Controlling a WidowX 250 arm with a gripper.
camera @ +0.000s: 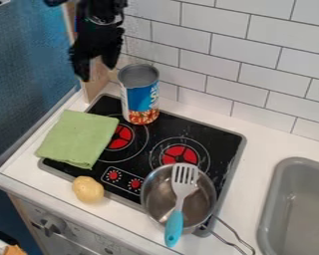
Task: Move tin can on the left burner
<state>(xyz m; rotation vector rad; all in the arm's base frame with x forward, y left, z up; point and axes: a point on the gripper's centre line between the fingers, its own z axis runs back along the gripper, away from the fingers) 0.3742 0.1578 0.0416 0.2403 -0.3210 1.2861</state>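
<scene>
My gripper hangs at the upper left of the camera view, its two fingers pointing down and spread apart with nothing between them. Just to its right and lower stands the tin can, upright, with a blue label and an open grey top. The can's base rests on the back part of the black stove top, at the upper edge of the left burner. That burner is red with thin rings around it, and a green cloth covers part of its left side.
The green cloth lies over the stove's left edge. A potato sits at the front edge. A metal pot holding a blue-handled spatula stands front right, beside the right burner. A grey sink is at the right; a tiled wall rises behind.
</scene>
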